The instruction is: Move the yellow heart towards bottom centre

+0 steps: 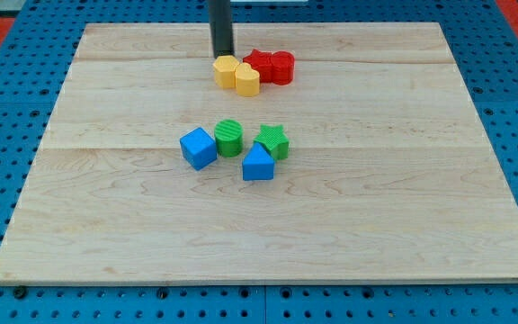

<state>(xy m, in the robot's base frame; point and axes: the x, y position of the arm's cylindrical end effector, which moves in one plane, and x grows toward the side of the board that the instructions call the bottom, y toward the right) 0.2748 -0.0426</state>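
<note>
The yellow heart [247, 80] sits near the view's top centre on the wooden board [106, 216], touching a yellow hexagon block [226, 70] on its left. My tip [223, 55] is just above the yellow hexagon, at its top edge, up and left of the yellow heart. A red star touches the heart's upper right side, with a red cylinder beyond it.
A cluster sits at the board's middle: a blue cube [198, 148], a green cylinder [229, 137], a green star [273, 141] and a blue triangular block [258, 164]. It lies below the yellow heart. Blue pegboard surrounds the board.
</note>
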